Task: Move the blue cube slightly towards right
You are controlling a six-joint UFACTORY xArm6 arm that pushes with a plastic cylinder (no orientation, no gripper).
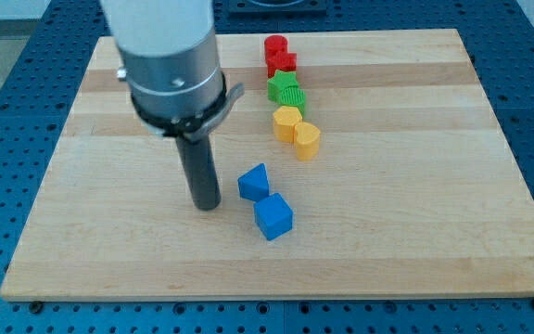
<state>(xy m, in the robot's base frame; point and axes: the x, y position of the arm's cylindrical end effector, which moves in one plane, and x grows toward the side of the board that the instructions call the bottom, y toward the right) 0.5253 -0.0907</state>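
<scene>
The blue cube (273, 217) lies on the wooden board (415, 186) below the middle. A blue wedge-shaped block (254, 182) sits just above it and slightly to the view's left, nearly touching. My tip (206, 204) rests on the board to the view's left of both blue blocks, about a block's width from the cube and close to the wedge. The rod hangs from a grey and white arm body (170, 65) at the view's upper left.
A column of blocks runs down from the view's top centre: two red blocks (279, 56), two green blocks (286, 91), a yellow block (287, 122) and a yellow heart-like block (307, 140). Blue perforated table surrounds the board.
</scene>
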